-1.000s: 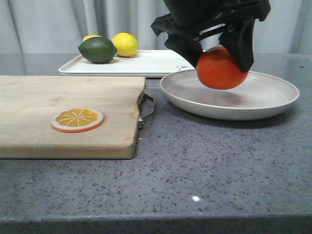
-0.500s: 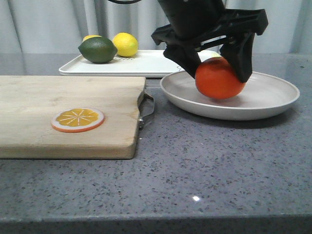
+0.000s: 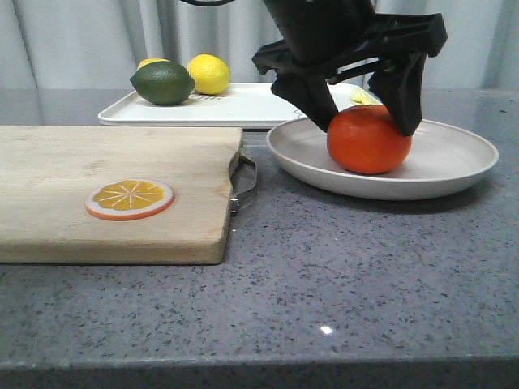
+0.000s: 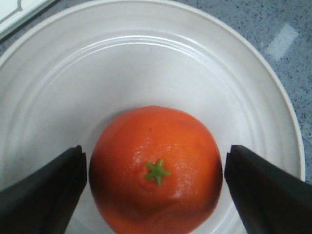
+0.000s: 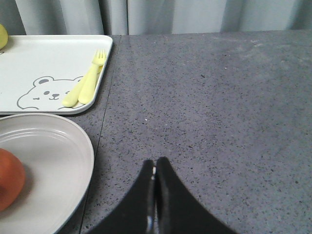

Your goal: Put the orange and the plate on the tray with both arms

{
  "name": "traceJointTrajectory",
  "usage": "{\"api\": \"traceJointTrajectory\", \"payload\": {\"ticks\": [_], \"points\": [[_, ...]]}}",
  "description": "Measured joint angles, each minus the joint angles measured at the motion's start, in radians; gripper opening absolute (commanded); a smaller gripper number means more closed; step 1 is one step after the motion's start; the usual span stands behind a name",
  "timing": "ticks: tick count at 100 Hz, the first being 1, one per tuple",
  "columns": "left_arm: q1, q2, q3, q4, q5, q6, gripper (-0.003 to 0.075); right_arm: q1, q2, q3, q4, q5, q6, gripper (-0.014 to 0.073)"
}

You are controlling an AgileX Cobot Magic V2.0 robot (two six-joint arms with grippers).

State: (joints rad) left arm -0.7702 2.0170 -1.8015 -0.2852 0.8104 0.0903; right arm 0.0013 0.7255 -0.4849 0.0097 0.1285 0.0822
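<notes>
The orange [image 4: 156, 170] sits stem-up in the plate [image 4: 253, 97]; the left gripper [image 4: 155, 187] is spread around it, while the right gripper [image 5: 155, 195] is pressed together.

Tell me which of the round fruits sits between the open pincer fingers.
The orange, resting on the plate between the left pincer fingers. The lime and lemon lie far off on the tray.

A speckled dark-grey stone countertop [image 3: 340, 275] is filling the foreground, catching one small light glint (toward 6 o'clock), while pale grey pleated curtains [image 3: 81, 40] are hanging at 12 o'clock.
</notes>
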Motion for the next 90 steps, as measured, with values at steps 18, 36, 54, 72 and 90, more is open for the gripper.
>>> {"api": "traceJointTrajectory", "payload": {"ticks": [18,36,54,72,90], "points": [[0.0,-0.027,-0.023,0.0,0.001,0.0,0.0542,0.0,0.0,0.0,0.0,0.0,0.0,-0.0059],[0.017,-0.102,-0.041,-0.002,0.003,0.0,0.0447,0.0,0.0,0.0,0.0,0.0,0.0,-0.0059],[0.058,-0.175,-0.026,0.002,0.023,0.0,0.0304,0.0,0.0,0.0,0.0,0.0,0.0,-0.0059],[0.093,-0.253,0.047,0.004,0.028,0.0,0.0154,0.0,0.0,0.0,0.0,0.02,0.0,-0.0059],[0.115,-0.358,0.161,0.008,0.03,0.0,-0.0018,0.0,0.0,0.0,0.0,0.031,0.0,-0.0059]]}}
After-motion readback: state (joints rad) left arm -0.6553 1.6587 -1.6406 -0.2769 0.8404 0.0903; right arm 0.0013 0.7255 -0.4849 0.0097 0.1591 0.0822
